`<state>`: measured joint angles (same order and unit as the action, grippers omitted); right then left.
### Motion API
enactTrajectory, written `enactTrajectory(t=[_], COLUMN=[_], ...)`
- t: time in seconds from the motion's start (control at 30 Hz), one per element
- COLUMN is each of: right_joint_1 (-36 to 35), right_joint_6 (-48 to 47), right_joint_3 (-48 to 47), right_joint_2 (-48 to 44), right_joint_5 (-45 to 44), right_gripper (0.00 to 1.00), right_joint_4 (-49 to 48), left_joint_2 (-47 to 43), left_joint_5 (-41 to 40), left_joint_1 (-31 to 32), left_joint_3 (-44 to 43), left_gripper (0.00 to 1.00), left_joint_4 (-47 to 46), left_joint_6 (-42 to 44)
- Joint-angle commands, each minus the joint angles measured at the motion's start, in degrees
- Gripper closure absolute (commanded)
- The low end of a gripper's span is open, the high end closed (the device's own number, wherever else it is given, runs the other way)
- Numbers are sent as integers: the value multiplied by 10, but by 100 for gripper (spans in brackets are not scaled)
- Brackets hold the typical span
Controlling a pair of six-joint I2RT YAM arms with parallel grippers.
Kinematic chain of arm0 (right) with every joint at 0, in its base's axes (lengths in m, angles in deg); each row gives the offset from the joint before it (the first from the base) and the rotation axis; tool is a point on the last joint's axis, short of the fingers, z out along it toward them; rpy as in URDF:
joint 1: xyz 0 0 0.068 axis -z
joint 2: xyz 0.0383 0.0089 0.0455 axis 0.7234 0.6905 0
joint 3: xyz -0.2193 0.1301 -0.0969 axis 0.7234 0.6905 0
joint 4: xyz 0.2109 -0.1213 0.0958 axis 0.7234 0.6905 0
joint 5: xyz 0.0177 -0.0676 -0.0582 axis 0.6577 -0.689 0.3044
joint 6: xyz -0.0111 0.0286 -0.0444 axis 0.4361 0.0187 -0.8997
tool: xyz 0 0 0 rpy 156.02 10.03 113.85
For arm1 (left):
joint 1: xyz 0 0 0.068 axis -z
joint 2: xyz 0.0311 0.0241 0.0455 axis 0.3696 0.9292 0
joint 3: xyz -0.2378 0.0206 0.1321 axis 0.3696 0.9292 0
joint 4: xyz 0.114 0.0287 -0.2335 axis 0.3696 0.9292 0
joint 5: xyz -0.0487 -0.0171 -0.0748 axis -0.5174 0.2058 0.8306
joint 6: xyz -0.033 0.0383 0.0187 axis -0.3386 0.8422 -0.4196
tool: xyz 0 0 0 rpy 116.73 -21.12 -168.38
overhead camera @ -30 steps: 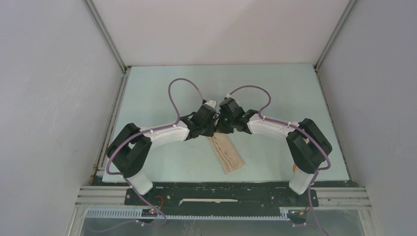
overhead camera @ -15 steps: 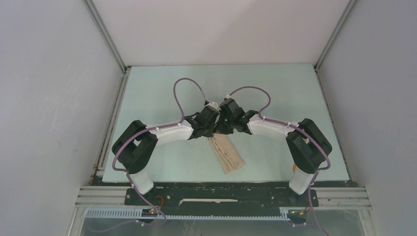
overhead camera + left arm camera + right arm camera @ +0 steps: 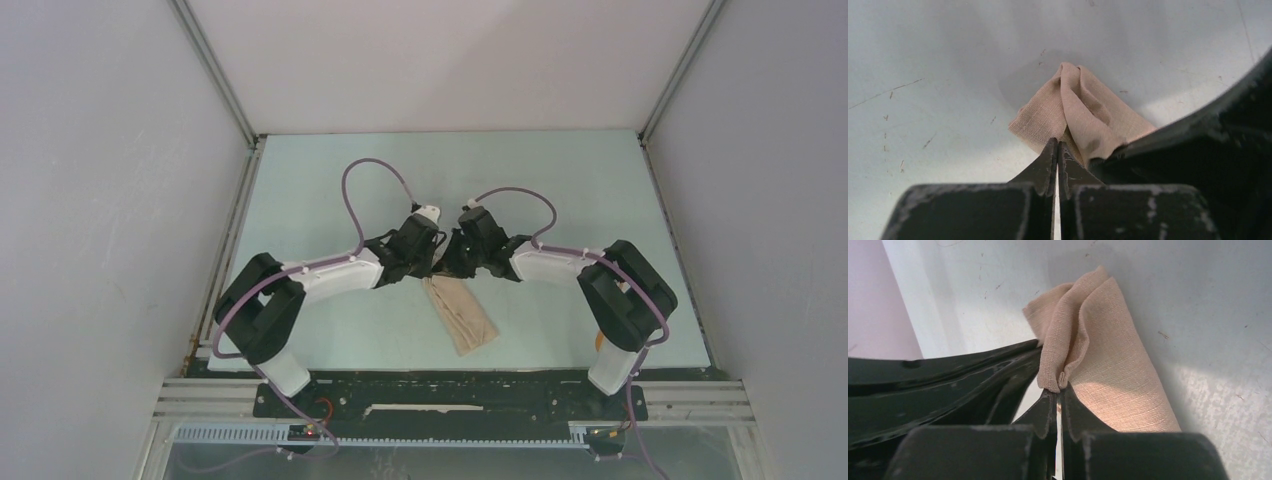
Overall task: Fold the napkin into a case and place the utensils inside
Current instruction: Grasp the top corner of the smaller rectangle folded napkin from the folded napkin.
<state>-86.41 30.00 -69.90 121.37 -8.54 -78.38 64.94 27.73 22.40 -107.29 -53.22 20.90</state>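
Observation:
The beige napkin (image 3: 463, 316) lies folded into a narrow strip slanting toward the near edge of the table. Both grippers meet at its far end. My left gripper (image 3: 431, 270) is shut, its tips (image 3: 1057, 143) pinching an edge of the napkin (image 3: 1083, 105), which rises in a tent from the table. My right gripper (image 3: 454, 270) is shut on a gathered fold of the napkin (image 3: 1108, 365) right at its tips (image 3: 1060, 390). The left gripper's dark body fills the left of the right wrist view. I cannot make out the utensils in any view.
The pale table (image 3: 330, 190) is walled by grey panels at the back and both sides. A small orange sliver (image 3: 597, 342) peeks out beside the right arm's base, mostly hidden. Purple cables loop above both wrists.
The left gripper's jaws have closed onto the napkin's far end. The right wrist has shifted slightly right and down. The folded strip lies where it was.

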Motion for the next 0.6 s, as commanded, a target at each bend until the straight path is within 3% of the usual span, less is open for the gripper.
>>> enactTrajectory(t=[0.0, 0.23, 0.47, 0.57], right_joint_1=[15, 28, 36, 45], right_joint_6=[37, 59, 28, 0], right_joint_3=[36, 59, 60, 60], right_joint_2=[4, 64, 86, 71], right_joint_5=[48, 103, 149, 171], right_gripper=[100, 100, 100, 84], right_joint_4=[-123, -251, -273, -259], left_joint_2=[-51, -59, -67, -73], left_joint_5=[28, 76, 73, 72], left_joint_1=[-13, -32, -34, -35], left_joint_3=[25, 69, 101, 106], left_gripper=[100, 100, 100, 100], left_joint_4=[-51, -98, -124, -134], left_joint_6=[-5, -27, -37, -39])
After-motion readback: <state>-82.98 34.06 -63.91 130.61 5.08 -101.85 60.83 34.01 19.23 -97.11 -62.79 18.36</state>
